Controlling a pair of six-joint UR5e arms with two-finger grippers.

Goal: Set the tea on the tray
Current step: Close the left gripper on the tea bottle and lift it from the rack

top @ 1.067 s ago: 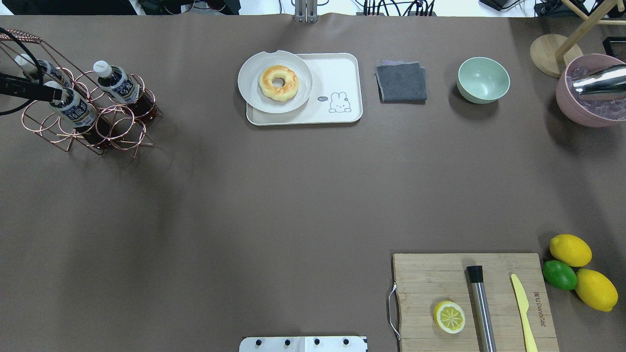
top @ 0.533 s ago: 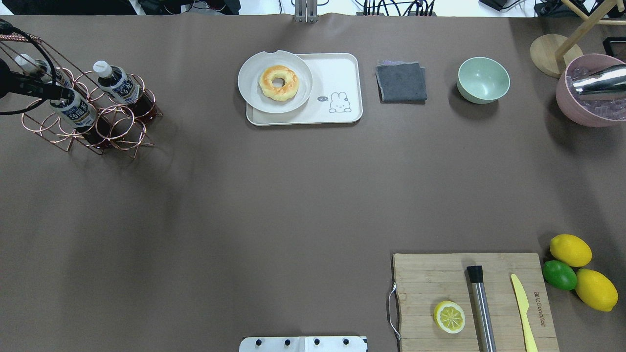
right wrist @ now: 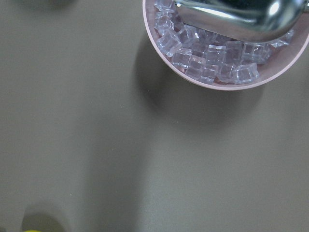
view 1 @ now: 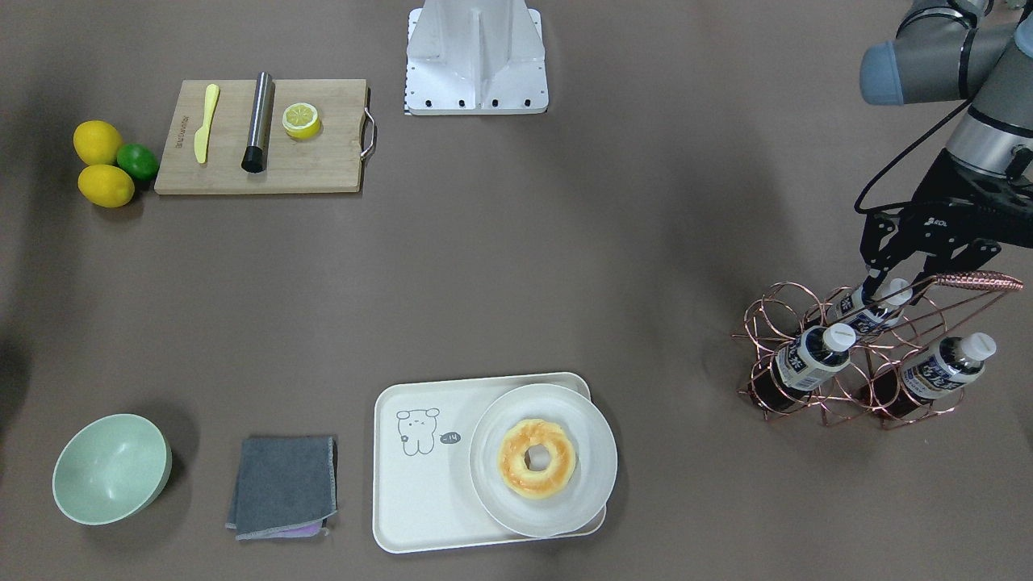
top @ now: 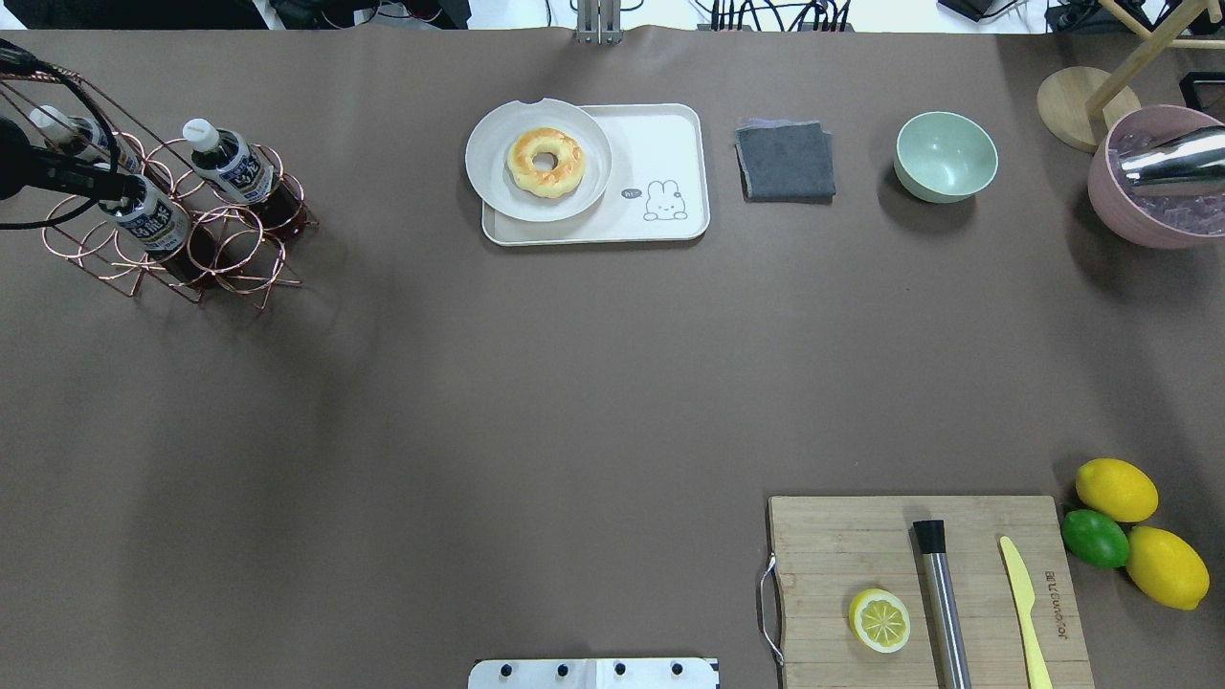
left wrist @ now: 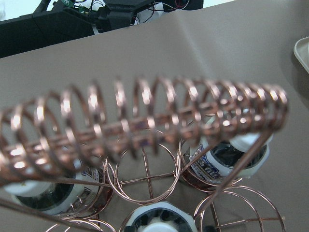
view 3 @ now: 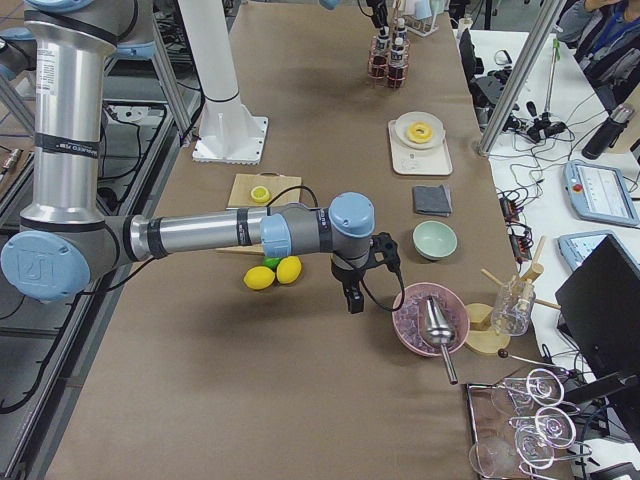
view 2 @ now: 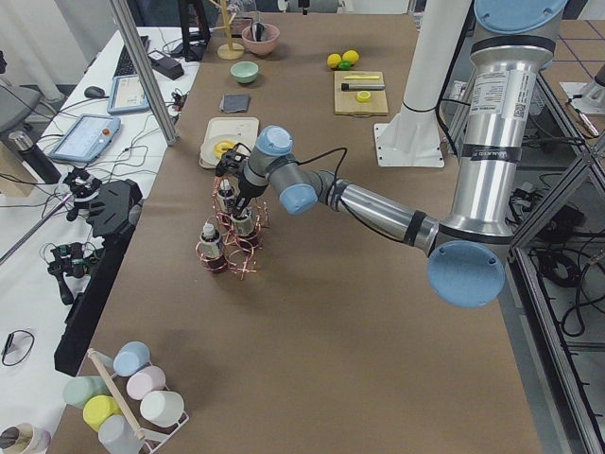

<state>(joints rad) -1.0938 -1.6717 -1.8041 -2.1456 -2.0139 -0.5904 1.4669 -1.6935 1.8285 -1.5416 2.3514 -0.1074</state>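
Clear plastic tea bottle [view 1: 860, 311], dk liquid, in coiled copper-wire rack [view 1: 980, 281]; left claw [view 1: 892, 286] straddles its white cap, grip can't tell. Tray [view 1: 420, 484]: smooth cream, rounded.

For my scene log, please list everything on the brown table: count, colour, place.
tea bottles: 3, dark, white caps, in the rack
rack: 1, copper wire, robot's far left
tray: 1, cream, far middle
plate: 1, white, on the tray
doughnut: 1, golden, on the plate
cloth: 1, grey, beside the tray
bowl: 1, green, beside the cloth
ice bowl: 1, pink, far right corner, holds steel scoop
cutting board: 1, wood, near right; bears lemon half, steel rod, yellow knife
lemons: 2, yellow, beside the board
lime: 1, green, between the lemons
left pincer: 1, black, open around one bottle's cap
right pincer: 1, black, beside the ice bowl; opening unclear
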